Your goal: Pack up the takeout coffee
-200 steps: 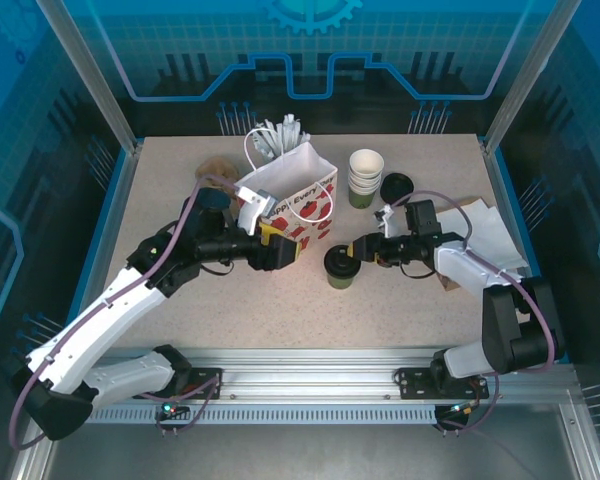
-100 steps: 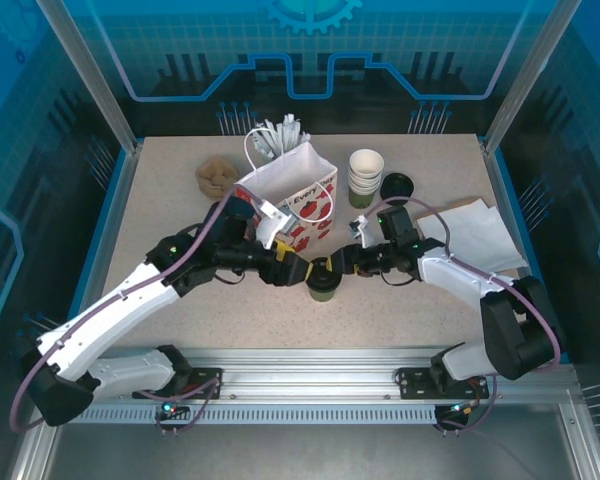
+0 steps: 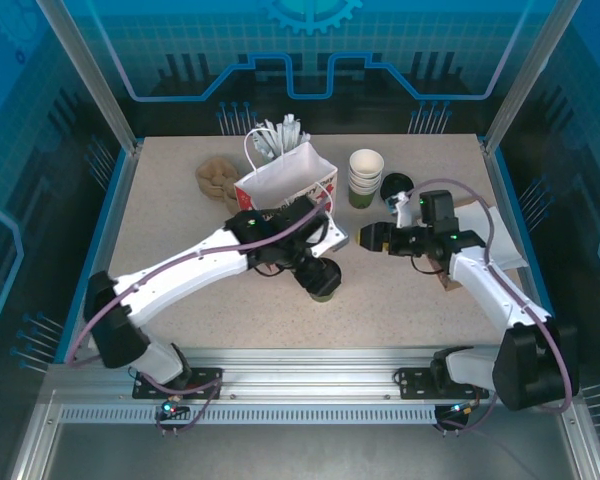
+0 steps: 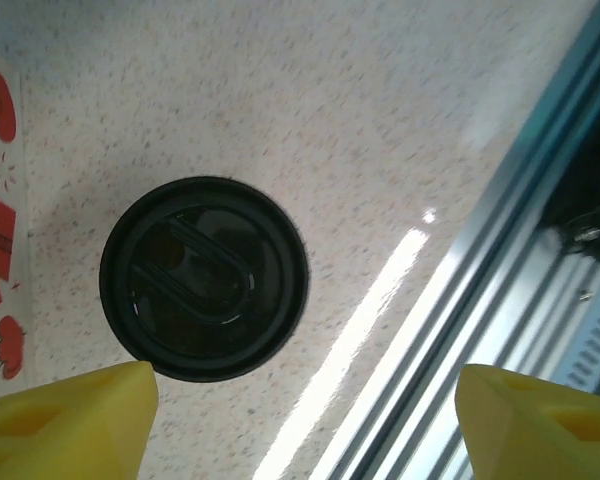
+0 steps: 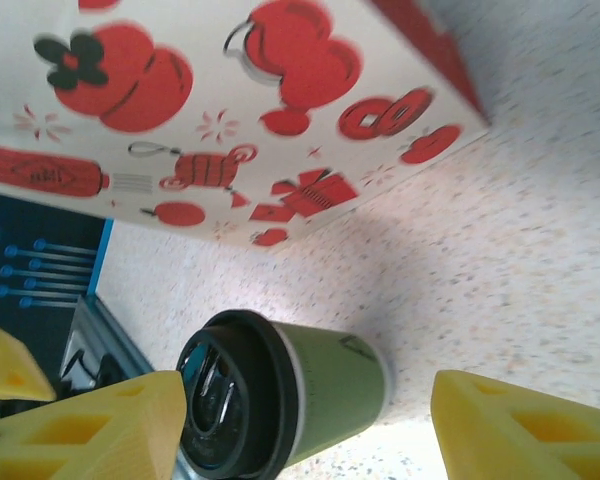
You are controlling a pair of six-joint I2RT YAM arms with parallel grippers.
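Step in hand: left-arm approach to the cup, not yet gripped. Cup stands upright on the table, just in front of the bag, near its corner. Left gripper hangs over it looking down at a tilt, jaws spread wide and empty, the lid lying ahead of the yellow fingertips rather than between them. Right gripper sits off to the cup's right, apart from it, jaws also spread, holding nothing. Next move likely calls for centring over the lid, dropping down and closing on the rim or upper wall, then a lift over the bag's mouth. Cup: matte olive paper, tapered, probably crushable. Lid: glossy black plastic, round, raised rim — likely slick. Bag: thin white paper with red prints, probably easily nudged. Table is speckled and smooth.
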